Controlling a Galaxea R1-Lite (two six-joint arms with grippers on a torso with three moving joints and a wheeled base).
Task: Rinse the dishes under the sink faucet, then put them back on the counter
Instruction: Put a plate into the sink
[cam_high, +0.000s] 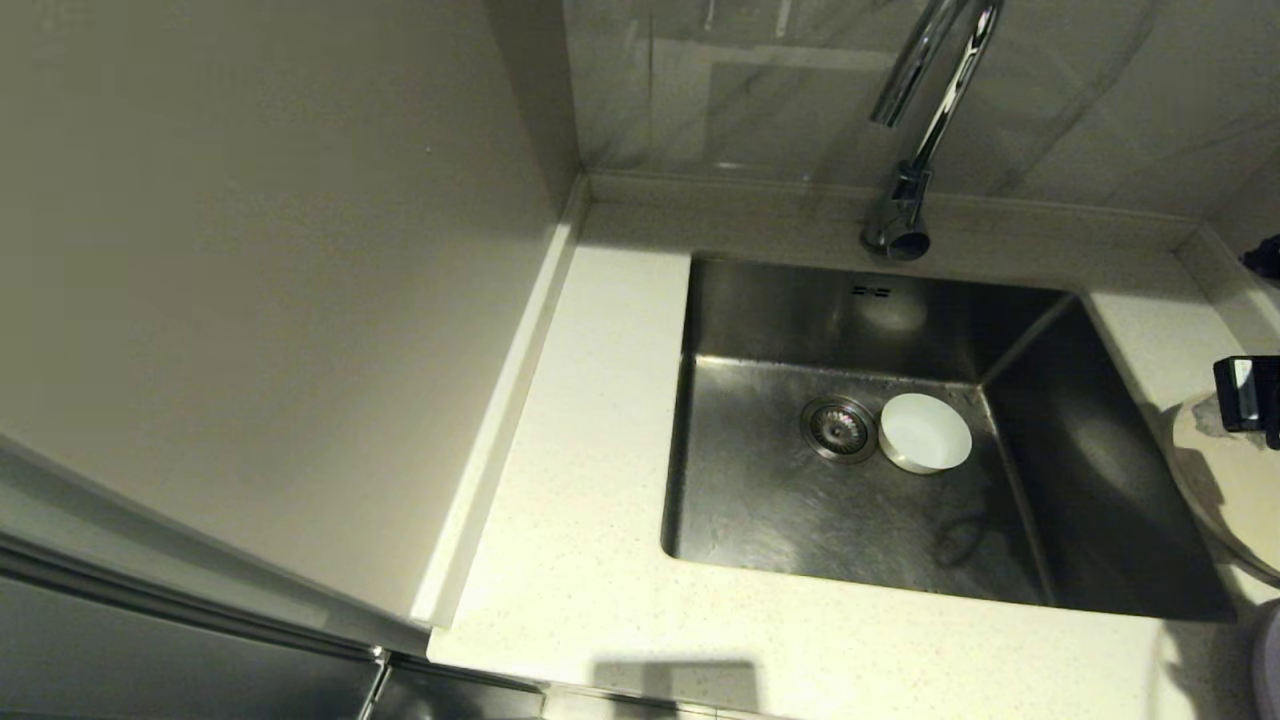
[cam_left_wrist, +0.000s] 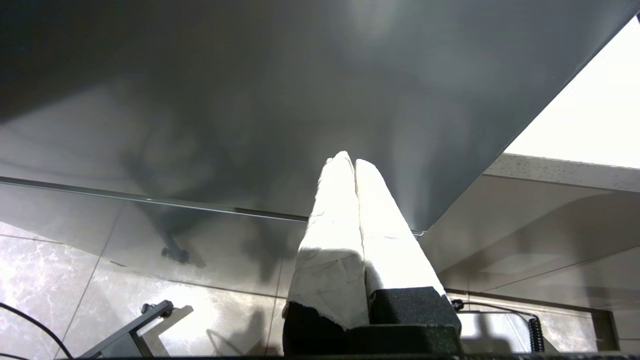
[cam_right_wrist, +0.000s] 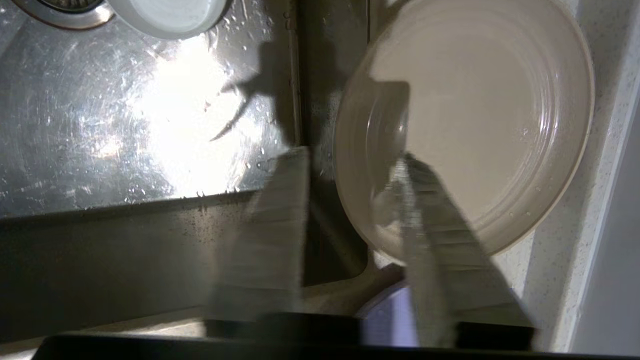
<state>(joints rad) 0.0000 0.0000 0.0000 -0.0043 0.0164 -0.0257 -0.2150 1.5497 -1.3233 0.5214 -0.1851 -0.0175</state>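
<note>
Right gripper (cam_right_wrist: 350, 165) nearest, fingers spread over the near rim of the cream plate (cam_right_wrist: 480, 115), probably lining up a pinch on its edge. Plate resting on counter (cam_high: 580, 560) right of sink (cam_high: 770, 500), overhanging it. Bowl (cam_high: 925, 432) inside, touching drain (cam_high: 838, 428), below faucet (cam_high: 915, 120). Left gripper (cam_left_wrist: 350, 165) parked low, fingers pressed together.

Dim overall; hard glare whitens the sink (cam_right_wrist: 165, 145) floor beside blurred, shadow-casting right gripper (cam_right_wrist: 350, 165) fingers.
</note>
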